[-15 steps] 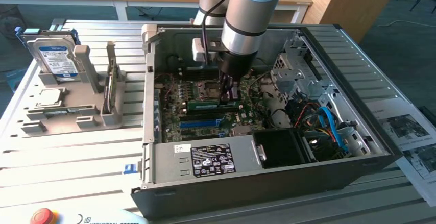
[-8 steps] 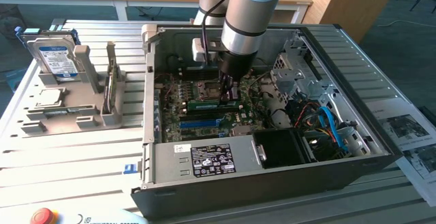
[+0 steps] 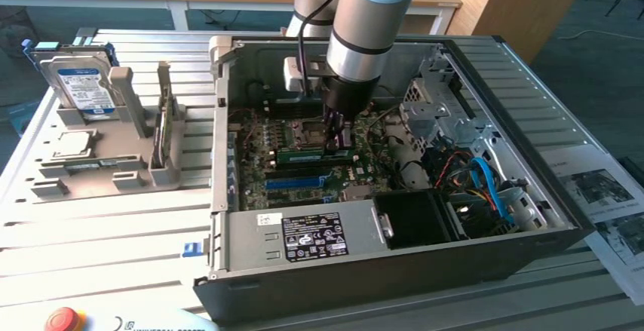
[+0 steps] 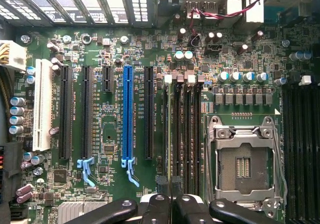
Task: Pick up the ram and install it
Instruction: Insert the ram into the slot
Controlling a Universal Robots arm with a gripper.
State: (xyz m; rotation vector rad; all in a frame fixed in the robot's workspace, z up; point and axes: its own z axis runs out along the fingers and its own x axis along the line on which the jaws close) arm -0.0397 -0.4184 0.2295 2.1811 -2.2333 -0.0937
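Observation:
The ram (image 3: 314, 152), a thin green stick, lies level just over the motherboard (image 3: 292, 173) inside the open computer case (image 3: 403, 271). My gripper (image 3: 339, 141) reaches straight down into the case and is shut on the ram's top edge. In the wrist view the two black fingers (image 4: 156, 206) stand close together over the dark memory slots (image 4: 186, 134) beside the empty processor socket (image 4: 243, 166). There the ram shows only edge-on between the fingers. I cannot tell whether it is seated in a slot or hovering just above it.
On the exterior view's left, a grey fixture (image 3: 101, 167) holds a hard drive (image 3: 81, 82) and a small silver processor chip (image 3: 72, 144). In the case, a power supply (image 3: 302, 234) sits in front, with a drive cage (image 3: 443, 112) and cables (image 3: 488, 184) on the right.

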